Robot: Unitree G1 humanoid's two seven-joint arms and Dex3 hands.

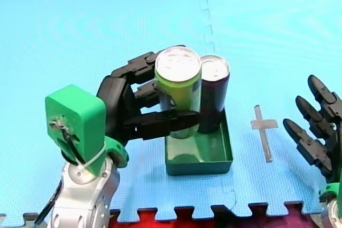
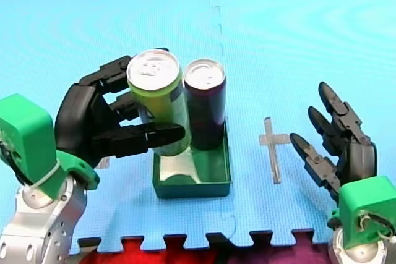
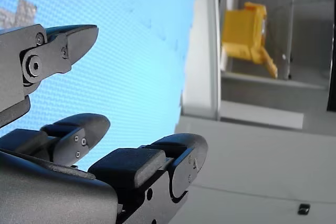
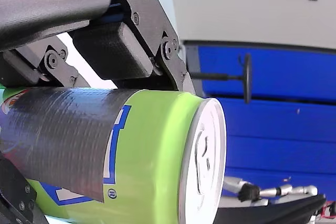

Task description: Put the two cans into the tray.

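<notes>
Green can (image 1: 184, 92) in left robot hand (image 1: 128, 105)

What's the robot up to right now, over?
Left hand grips green can over tray. Purple can stands in tray. Right hand open, beside tape cross.

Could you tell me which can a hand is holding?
The green can, gripped by the left hand at the tray; the purple can stands free in it. The right hand holds nothing, off to the right.
</notes>
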